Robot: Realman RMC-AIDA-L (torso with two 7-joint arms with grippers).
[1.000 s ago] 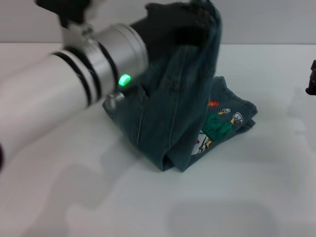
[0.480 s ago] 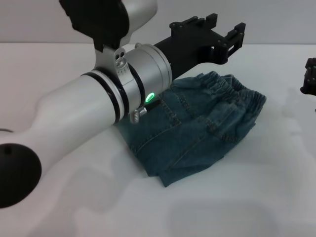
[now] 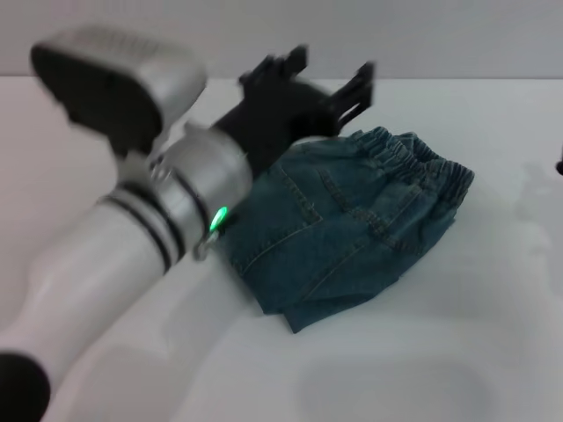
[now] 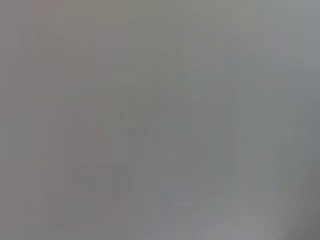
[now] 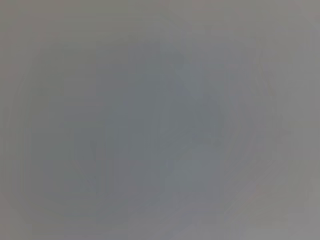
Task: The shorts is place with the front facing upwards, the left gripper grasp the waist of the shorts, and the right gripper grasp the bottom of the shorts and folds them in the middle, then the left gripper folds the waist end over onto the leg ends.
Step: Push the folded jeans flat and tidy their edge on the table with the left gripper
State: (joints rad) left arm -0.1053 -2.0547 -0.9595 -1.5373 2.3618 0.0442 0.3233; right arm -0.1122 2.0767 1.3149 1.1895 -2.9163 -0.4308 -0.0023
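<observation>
The white table [image 3: 396,369] is bare near the robot. A bit farther on, in the middle of the table, lie the shorts [image 3: 352,229]. They are blue jeans shorts, folded into a small thick bundle. The stretchy waist band [image 3: 422,163] lies on top, at the far right side of the bundle. The back pockets face up.

The left arm [image 3: 132,255] comes in from the near left and reaches up over the left part of the shorts. At its end is the left gripper [image 3: 325,75], above the far edge of the shorts. Its black fingers [image 3: 356,83] stand wide apart and hold nothing. It does not touch the cloth.

At the far right edge of the table, a tiny dark bit may be the right gripper [image 3: 559,167]. I cannot tell how its fingers stand.

Both wrist views show only plain grey.

I think the job is almost done. The shorts look folded in the middle, and the waist end looks laid over the leg ends. What seems next is for the left arm to come down and grip the near side of the shorts.
</observation>
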